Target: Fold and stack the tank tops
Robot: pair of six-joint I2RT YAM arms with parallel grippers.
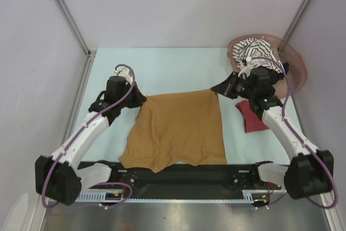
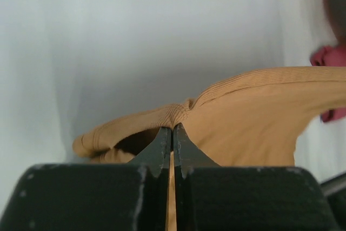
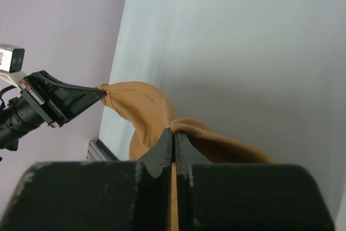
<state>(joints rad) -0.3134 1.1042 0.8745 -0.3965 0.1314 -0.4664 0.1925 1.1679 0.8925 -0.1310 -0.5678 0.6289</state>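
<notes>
The mustard-brown tank top [image 1: 178,131] hangs stretched between my grippers over the middle of the table. My left gripper [image 1: 141,101] is shut on its far left corner; the left wrist view shows the ribbed hem [image 2: 227,120] pinched between the jaws. My right gripper [image 1: 217,91] is shut on its far right corner, seen as cloth [image 3: 146,112] in the right wrist view. A dark red tank top [image 1: 251,114] lies folded under my right arm. A black-and-white striped top [image 1: 254,51] and a bit of black cloth [image 1: 285,68] lie in the basket.
The pinkish-brown oval basket [image 1: 296,60] stands at the far right corner. Metal frame posts and pale walls close in the table on the left, right and back. A black rail [image 1: 184,176] with the arm bases runs along the near edge.
</notes>
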